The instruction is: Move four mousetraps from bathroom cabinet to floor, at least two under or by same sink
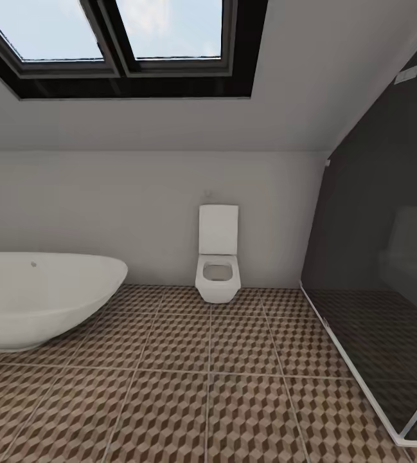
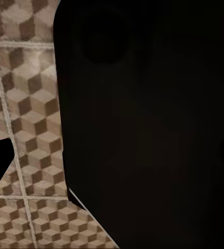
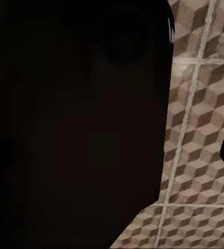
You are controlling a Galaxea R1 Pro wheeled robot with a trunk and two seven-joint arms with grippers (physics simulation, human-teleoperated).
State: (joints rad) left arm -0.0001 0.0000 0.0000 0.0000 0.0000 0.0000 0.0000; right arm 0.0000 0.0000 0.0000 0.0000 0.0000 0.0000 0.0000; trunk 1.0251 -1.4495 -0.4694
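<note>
Still no traps on my screens, just bathroom floor

Ahead on my head camera I see the floor (image 1: pixel 234 386), its cube-print tiles running to a pale back wall (image 1: pixel 137 212). Of the task's things, that floor is all I can make out. A white tub (image 1: pixel 35 299) sits on it at the left, a white toilet (image 1: pixel 218 270) stands against the wall near the middle, and a dark glass screen (image 1: pixel 375 257) with a pale frame closes off the right side. Two skylights (image 1: pixel 118 29) cut into the sloped ceiling above.

Both wrist cameras look down on the same tiles (image 2: pixel 24 114) (image 3: pixel 200 129), each with a large black shape close to the lens blocking most of the picture. I cannot tell from these whether either arm's fingers are wide, narrow or holding anything.
</note>
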